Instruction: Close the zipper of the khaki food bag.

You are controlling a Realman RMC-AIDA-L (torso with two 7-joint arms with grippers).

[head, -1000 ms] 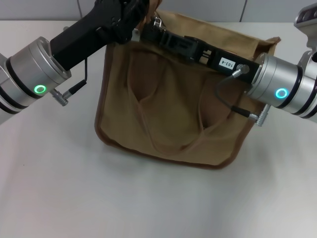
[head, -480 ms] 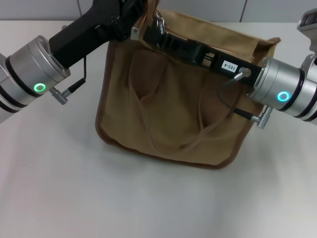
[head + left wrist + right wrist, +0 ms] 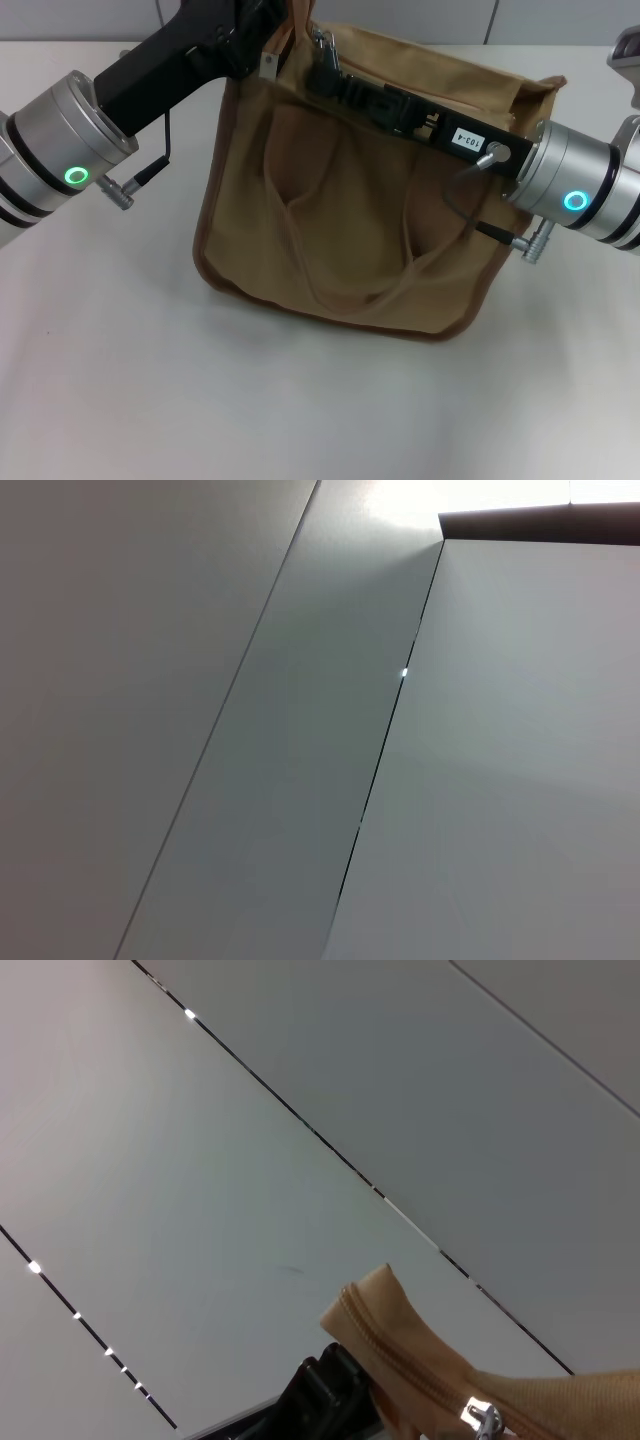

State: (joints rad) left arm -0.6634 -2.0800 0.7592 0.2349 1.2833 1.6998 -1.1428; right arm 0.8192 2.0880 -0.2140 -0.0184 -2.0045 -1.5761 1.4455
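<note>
The khaki food bag (image 3: 350,220) stands on the white table, with a loop handle (image 3: 345,295) hanging down its front. My left gripper (image 3: 262,35) reaches in from the left and is shut on the bag's top left corner. It also shows as a black shape in the right wrist view (image 3: 320,1392), beside the bag's end. My right gripper (image 3: 325,70) lies along the bag's top from the right, its tips at the silver pull tab (image 3: 322,42) and closing on it. The zipper (image 3: 400,1355) and its pull tab (image 3: 483,1418) show in the right wrist view.
The white table (image 3: 150,380) spreads in front of and to the left of the bag. A tiled wall (image 3: 420,15) stands close behind the bag. The left wrist view shows pale wall panels (image 3: 300,780), a dark strip and a bright light.
My right gripper has drawn back a little to the right along the bag's top. The left arm has hardly moved, still holding the bag's corner.
</note>
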